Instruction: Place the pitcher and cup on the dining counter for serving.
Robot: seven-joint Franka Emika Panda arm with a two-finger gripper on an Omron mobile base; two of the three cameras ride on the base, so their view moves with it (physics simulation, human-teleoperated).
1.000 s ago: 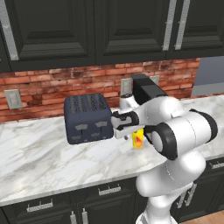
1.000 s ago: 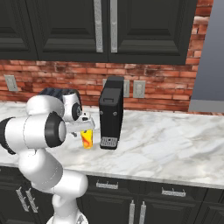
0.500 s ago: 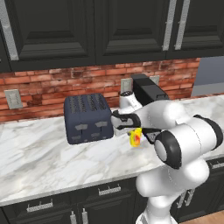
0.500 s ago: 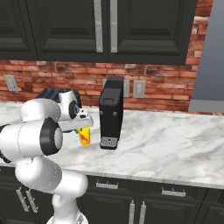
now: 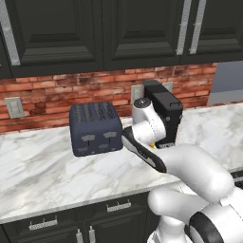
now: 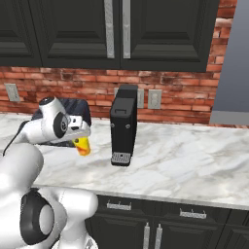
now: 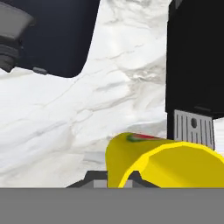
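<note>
Gripper (image 6: 83, 141) clamps cup (image 6: 83, 146) (red mark in hand view).

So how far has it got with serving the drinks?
Nothing looks served yet. In hand: the gripper is shut on the yellow cup, which hangs above the marble counter between the toaster and coffee machine. Left: carrying it to the dining counter, then the pitcher.
</note>
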